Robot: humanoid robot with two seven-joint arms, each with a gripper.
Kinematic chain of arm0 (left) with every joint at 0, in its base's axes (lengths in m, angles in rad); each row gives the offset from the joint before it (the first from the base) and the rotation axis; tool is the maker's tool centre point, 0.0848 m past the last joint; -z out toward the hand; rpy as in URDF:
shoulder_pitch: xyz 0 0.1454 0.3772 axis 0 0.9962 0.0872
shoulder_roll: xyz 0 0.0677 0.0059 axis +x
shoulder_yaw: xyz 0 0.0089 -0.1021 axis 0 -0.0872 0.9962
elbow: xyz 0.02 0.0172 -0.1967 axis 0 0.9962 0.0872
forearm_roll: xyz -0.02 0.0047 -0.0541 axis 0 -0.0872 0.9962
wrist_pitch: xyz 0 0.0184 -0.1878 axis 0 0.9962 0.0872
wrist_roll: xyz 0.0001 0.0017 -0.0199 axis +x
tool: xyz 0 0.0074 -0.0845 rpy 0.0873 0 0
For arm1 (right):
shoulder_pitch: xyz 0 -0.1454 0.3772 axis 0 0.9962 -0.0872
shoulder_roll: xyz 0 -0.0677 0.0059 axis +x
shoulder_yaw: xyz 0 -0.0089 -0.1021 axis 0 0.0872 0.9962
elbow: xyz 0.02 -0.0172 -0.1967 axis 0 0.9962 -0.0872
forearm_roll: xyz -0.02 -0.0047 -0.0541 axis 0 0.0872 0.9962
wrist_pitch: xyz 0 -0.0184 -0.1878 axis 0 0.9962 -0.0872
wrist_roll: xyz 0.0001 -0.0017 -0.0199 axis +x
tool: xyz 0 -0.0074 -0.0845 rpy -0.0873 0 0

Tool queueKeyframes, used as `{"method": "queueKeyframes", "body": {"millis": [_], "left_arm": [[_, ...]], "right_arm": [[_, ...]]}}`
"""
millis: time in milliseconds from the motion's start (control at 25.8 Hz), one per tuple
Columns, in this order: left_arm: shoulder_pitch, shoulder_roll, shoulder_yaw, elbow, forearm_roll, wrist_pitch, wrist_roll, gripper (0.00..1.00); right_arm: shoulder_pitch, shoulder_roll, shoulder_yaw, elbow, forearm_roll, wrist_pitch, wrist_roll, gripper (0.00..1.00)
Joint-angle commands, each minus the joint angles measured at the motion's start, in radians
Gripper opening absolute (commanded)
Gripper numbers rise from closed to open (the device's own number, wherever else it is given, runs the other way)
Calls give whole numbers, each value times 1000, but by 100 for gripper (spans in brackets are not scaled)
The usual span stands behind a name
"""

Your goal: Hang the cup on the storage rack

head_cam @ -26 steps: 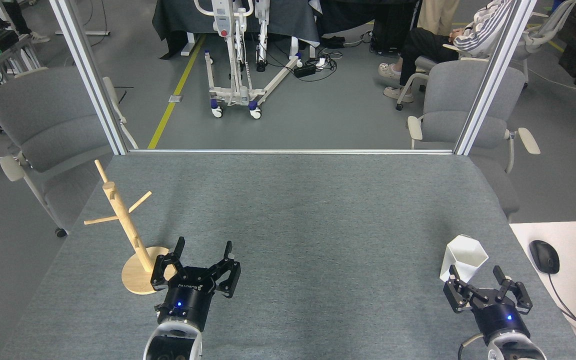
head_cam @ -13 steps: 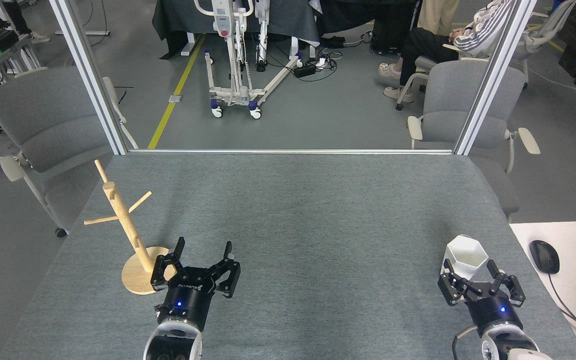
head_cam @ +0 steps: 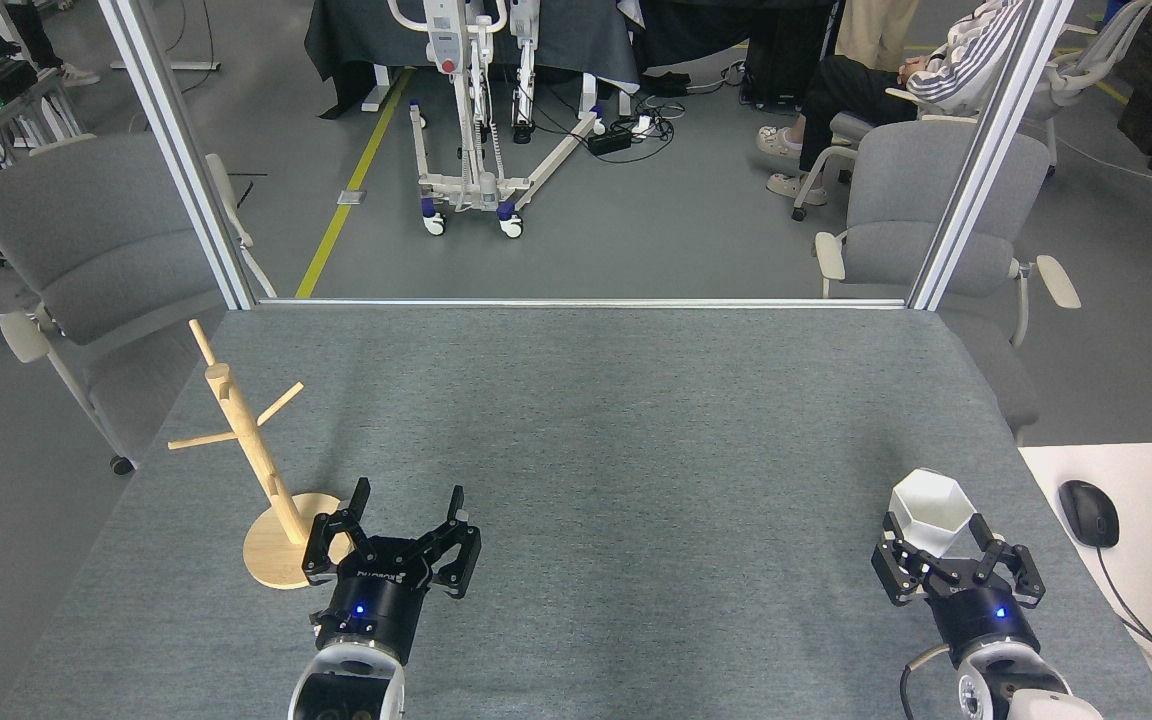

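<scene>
Cup point(head_cam: 930, 512) sits upright at approx 4 o'clock on the table point(head_cam: 636, 420), near the R edge, hex rim facing up and tipped a bit toward the cam so you can see inside. Long axis is basically vertical. Can't make out the handle from here, prob hidden behind the body or the fingers.

R gripper point(head_cam: 946, 545) is right at the cup, coming in from 6 o'clock. Jaws spread wide, one finger on each side of the lower body, so the cup is between them. Whether the pads are actually touching the walls I can't tell, too dark and small, but it doesn't look clamped. Cup bottom seems to be resting on the table. R arm enters from the bottom-right corner, wrist pointing fwd and slightly left, blue LED lit on the wrist.

L gripper point(head_cam: 406, 515) is at approx 7 o'clock, spread open and holding nothing, fingers pointing away toward 12. It hovers just beside the rack's round base, the left finger overlapping the base edge in the view. L arm comes up from the bottom edge.

Rack point(head_cam: 246, 440) stands at 8 o'clock near the L edge, pole leaning slightly left in the view, pegs bare. Cup and rack are well apart, opposite sides of the table.
</scene>
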Motion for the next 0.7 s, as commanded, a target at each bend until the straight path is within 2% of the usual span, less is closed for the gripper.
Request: {"method": "queueKeyframes", "body": {"millis": [0, 658], "left_arm": [[0, 0, 1, 2, 0, 0, 0, 100], [-3, 2, 2, 25, 0, 1, 0, 100]], "right_arm": [[-1, -2, 0, 4, 0, 0, 0, 100], [-1, -13, -2, 21, -2, 0, -1, 100]]}}
